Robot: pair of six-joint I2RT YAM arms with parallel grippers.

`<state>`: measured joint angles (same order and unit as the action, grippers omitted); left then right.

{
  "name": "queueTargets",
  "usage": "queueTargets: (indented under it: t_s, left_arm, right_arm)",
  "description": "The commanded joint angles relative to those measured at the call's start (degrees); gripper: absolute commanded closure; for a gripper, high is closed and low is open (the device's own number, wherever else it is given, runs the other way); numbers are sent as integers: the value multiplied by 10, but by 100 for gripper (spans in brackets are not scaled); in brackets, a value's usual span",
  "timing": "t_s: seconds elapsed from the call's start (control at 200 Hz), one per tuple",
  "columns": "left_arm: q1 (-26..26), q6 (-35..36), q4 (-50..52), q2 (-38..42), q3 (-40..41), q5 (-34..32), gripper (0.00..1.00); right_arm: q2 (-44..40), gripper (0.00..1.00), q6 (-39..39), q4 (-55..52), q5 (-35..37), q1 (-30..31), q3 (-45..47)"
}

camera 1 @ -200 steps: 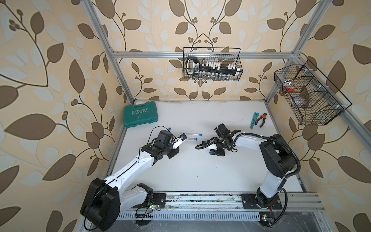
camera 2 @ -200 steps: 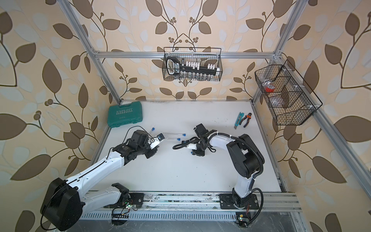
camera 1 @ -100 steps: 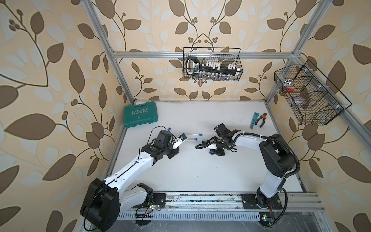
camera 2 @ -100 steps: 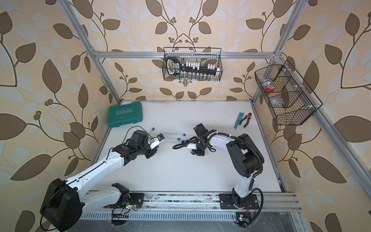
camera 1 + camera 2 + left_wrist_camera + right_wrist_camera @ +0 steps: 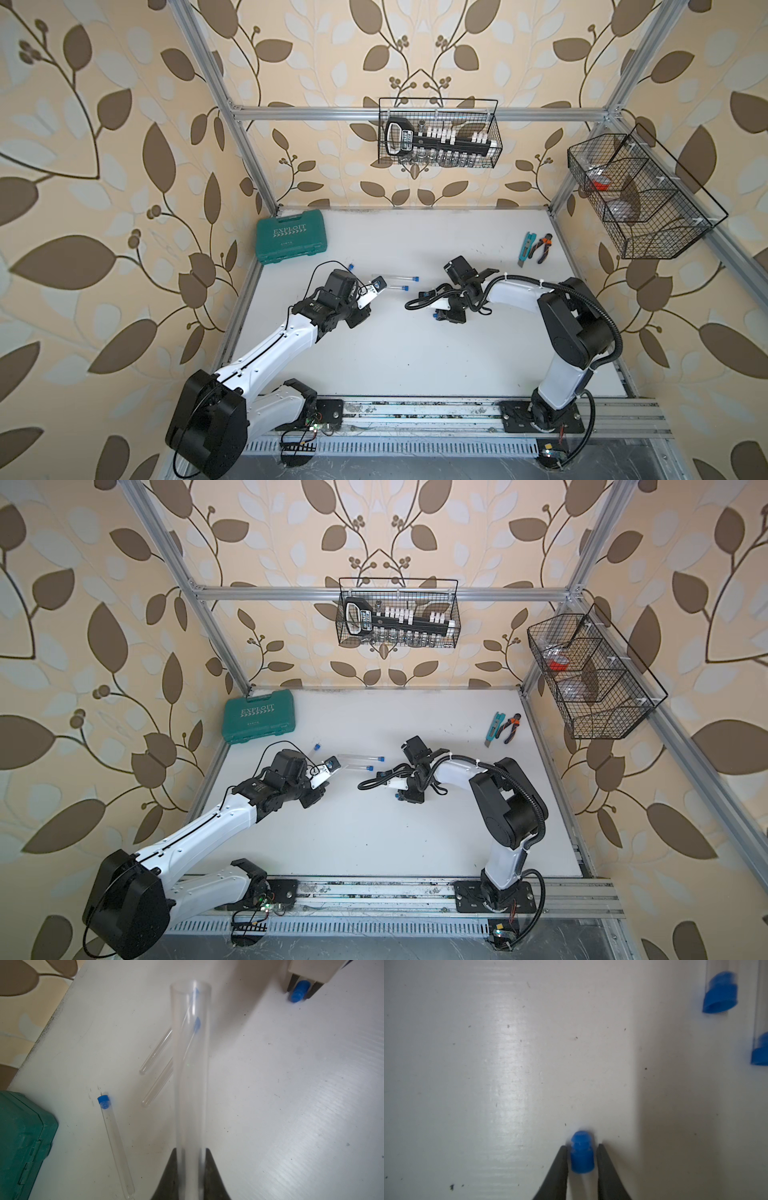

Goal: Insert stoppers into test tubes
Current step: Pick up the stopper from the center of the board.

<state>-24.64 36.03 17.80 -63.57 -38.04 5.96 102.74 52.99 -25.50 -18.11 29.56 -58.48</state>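
Two robot arms reach over a white surface [image 5: 415, 365]. The left tool [image 5: 190, 1153] is clenched on an open test tube [image 5: 190, 1064], raised off the surface, its long axis pointing right and slightly far, mouth leading. The right tool [image 5: 581, 1146] is part open around a blue stopper [image 5: 581, 1159], not yet gripping it, narrower end poking past the fingertips, low over the surface. The stopper sits right of the tube's mouth and a little nearer, well apart and off the tube's axis, so the two need lining up end to end. Two stoppered tubes [image 5: 399, 276] lie side by side just beyond the left tool; a third stoppered tube [image 5: 116, 1147] lies near a green tool case [image 5: 291, 237].
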Motion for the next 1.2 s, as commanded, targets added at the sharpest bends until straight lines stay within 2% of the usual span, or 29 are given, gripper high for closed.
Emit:
queueTargets:
  t_s: [0.0, 0.375, 0.76, 0.89, 1.065, 1.195]
  left_arm:
    - [7, 8, -6, 15, 2, 6, 100]
    - [7, 11, -4, 15, 1, 6, 100]
    - [7, 17, 7, 14, -8, 4, 100]
    - [7, 24, 14, 18, -17, 25, 100]
    - [7, 78, 37, 20, -36, 93, 100]
    - [6, 118, 48, 25, -40, 114, 100]
  right_arm:
    - [-11, 75, 12, -22, -5, -1, 16]
    - [4, 80, 8, -20, 4, -1, 8]
    - [-11, 88, -6, -21, -17, -3, 6]
    - [-40, 89, -27, -31, -35, -2, -1]
    - [-107, 90, -71, -46, -38, 4, 10]
    - [-162, 91, -127, -72, -55, 7, 22]
